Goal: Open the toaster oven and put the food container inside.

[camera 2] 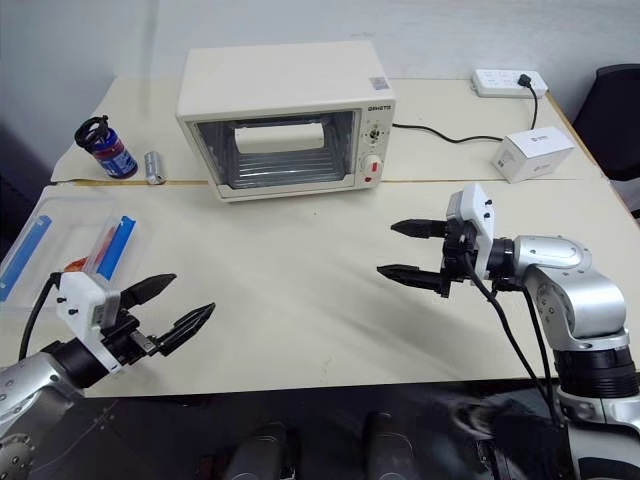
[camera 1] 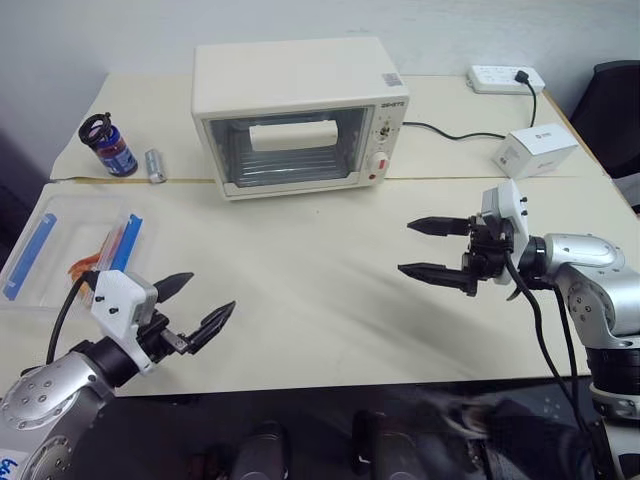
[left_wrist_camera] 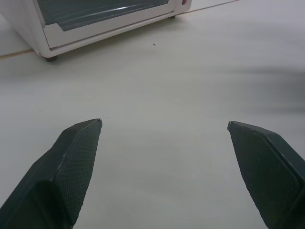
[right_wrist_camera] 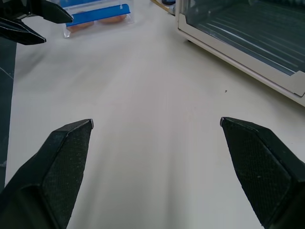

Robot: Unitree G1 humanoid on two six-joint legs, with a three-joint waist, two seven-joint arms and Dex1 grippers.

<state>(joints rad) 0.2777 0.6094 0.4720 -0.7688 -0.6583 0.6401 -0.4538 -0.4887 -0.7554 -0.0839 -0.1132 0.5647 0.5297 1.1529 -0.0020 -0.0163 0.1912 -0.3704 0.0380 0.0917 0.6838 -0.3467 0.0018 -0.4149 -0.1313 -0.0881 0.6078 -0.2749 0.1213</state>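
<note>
the cream worktop (camera 1: 330, 300) carries everything, and both sets of jaws hang above its bare middle, touching nothing.

the toaster oven (camera 1: 300, 115) stands beyond both grippers, its glass door closed and its pale bar handle across the top of the glass. it sits ahead of the left gripper and off to the side of the right gripper's pointing line.

the food container (camera 1: 75, 250) lies flat on the worktop just beyond and outward of the left gripper, well apart from the right gripper, with blue clip strips on its sides and orange food inside.

the right gripper (camera 1: 436, 248) points across the worktop toward the left arm, jaws released and spread wide, nothing between them.

the left gripper (camera 1: 195, 305) points toward the oven's base, jaws likewise spread wide and empty.

a white box (camera 1: 535, 150) sits beyond the right gripper, a power strip (camera 1: 505, 78) further back. a dark jar (camera 1: 108, 146) and a small metal cylinder (camera 1: 155, 165) stand beyond the container.
</note>
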